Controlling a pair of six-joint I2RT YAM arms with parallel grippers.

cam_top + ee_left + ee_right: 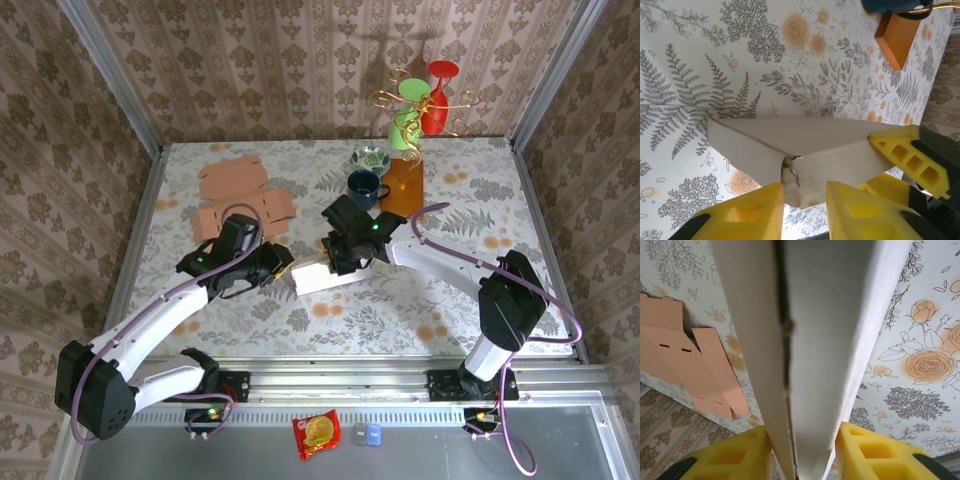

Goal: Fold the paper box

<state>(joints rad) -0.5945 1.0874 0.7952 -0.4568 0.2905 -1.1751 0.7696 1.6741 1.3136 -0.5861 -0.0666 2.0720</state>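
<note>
Top external view: white paper box [320, 278] lies mid floral-print counter [450, 300], right gripper [352, 252] clamped on its right edge, left gripper [282, 264] straddling the left end flaps, pinch unclear; hold the right side firm and press the flaps squarely along the crease.

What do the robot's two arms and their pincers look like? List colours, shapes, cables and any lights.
Both the left arm and right arm have white tubular links, bulky black joint housings and a purple cable looping alongside. A small green light glows near each wrist. The left pincer and right pincer have chunky yellow fingers with rectangular cut-outs.
</note>
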